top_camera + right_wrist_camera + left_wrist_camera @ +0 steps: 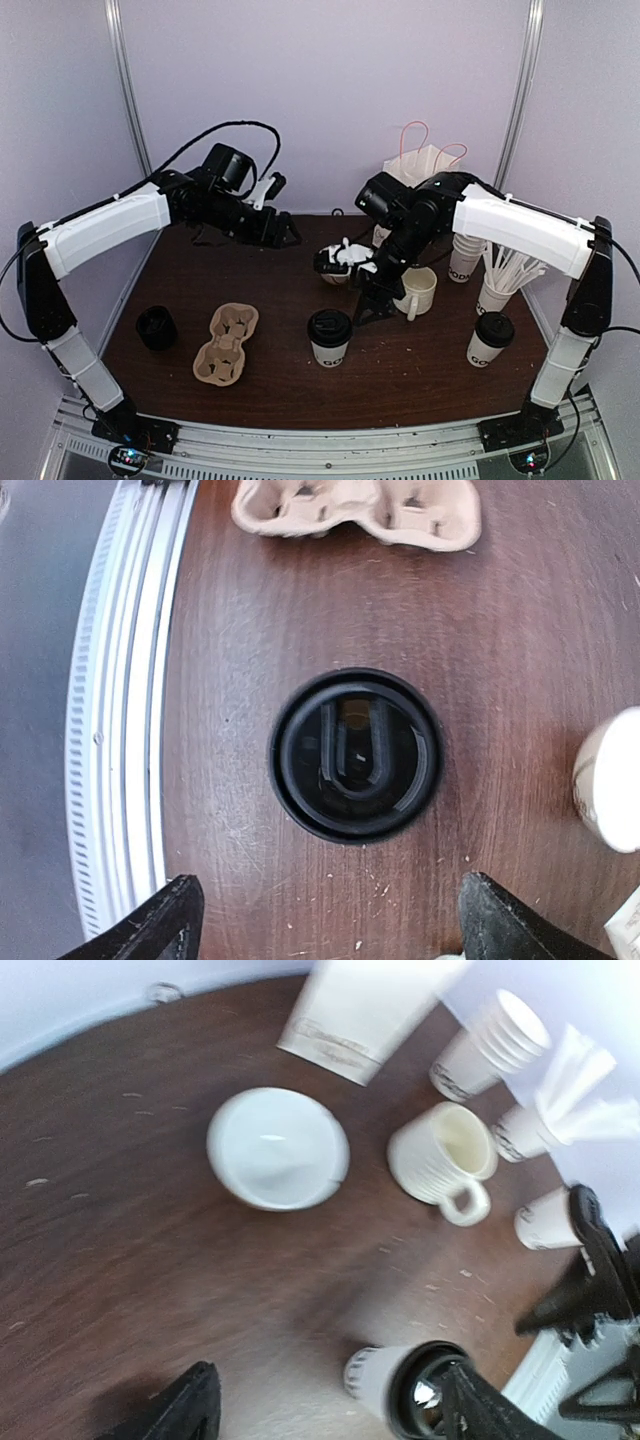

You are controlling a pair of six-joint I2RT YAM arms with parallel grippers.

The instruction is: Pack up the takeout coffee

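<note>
The right fingers (pixel 160 920) stand spread wide and grip nothing, touching nothing. They hang over the middle of the worktop (pixel 270 385). Just off their tips, at about 7 o'clock seen from above, one takeout coffee cup (pixel 329 337) stands upright with its black lid (pixel 355 755) on. At their 3 o'clock, close by, sits a white mug (pixel 418 290); at their 11 o'clock a white bowl (pixel 340 262).

The left fingers (pixel 185 1410) are parted too, with nothing between them. They hover above the back of the worktop, at roughly 11 o'clock from its centre, well apart from both coffees.

The second coffee cup (pixel 490 340) stands lidded near the right edge, around 4 o'clock. The empty pulp carrier (pixel 226 345) lies at 8 o'clock, with a small black cup (pixel 156 327) just to its left. A paper bag (pixel 420 165) stands at the back, near 1 o'clock.
</note>
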